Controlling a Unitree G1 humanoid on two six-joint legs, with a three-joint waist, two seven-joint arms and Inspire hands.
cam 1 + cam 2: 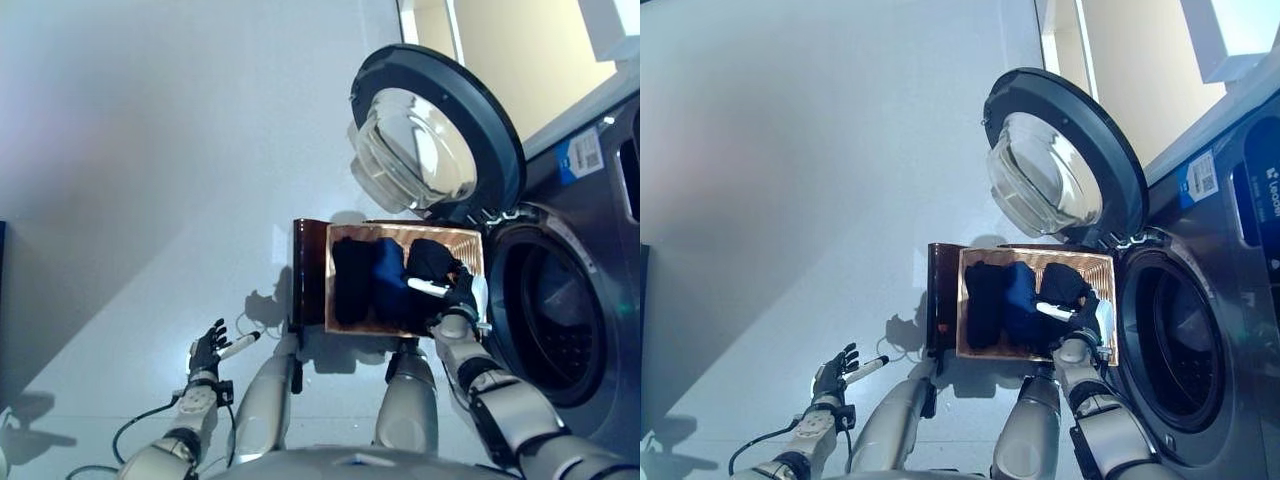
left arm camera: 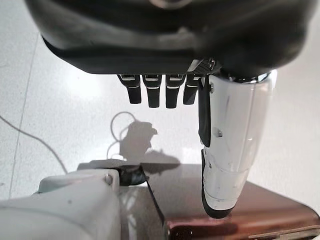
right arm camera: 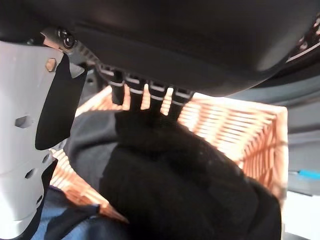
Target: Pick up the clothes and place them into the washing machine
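A wicker basket (image 1: 400,229) stands on a dark brown stand before the washing machine's open drum (image 1: 555,320). It holds a black garment (image 1: 351,280) on the left, a blue one (image 1: 388,275) in the middle and another black garment (image 1: 430,258) on the right. My right hand (image 1: 460,295) hangs over the basket's right end. In the right wrist view its fingers (image 3: 150,95) reach straight down onto that black garment (image 3: 190,185), and the thumb stands apart over the blue cloth (image 3: 75,225). My left hand (image 1: 207,352) hangs open above the floor at the lower left, holding nothing.
The round glass door (image 1: 430,140) is swung open above the basket, hinged at the machine's upper left. The dark brown stand under the basket sticks out past the basket's left side. Pale floor spreads to the left.
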